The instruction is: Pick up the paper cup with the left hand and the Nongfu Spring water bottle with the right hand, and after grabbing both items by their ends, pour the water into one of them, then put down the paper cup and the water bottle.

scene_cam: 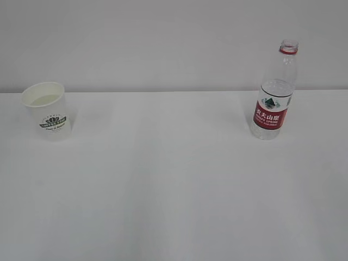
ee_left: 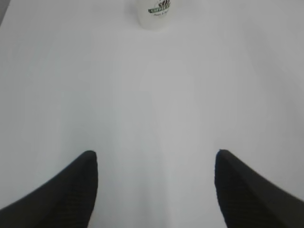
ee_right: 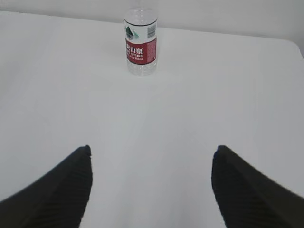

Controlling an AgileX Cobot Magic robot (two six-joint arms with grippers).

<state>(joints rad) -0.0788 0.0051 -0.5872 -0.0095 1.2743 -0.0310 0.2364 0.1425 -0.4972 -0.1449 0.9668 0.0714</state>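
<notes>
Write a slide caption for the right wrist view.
Open right gripper faces the uncapped Nongfu Spring water bottle standing upright on the white table, well ahead.

you have two obstacles on the white table (scene_cam: 174, 190), and they stand well apart: the paper cup (scene_cam: 48, 110) upright near the table's far left corner, and the nongfu spring water bottle (scene_cam: 274, 92) upright near the far edge toward the right. the bare stretch between them is wide. the whole near half of the table is bare too. from the left hand (ee_left: 154, 159), fingers spread wide, your path straight to the cup is unblocked. from the right hand (ee_right: 151, 154), likewise spread, nothing stands between it and the bottle. beside the bottle on the right, bare surface runs to the table's right edge.
</notes>
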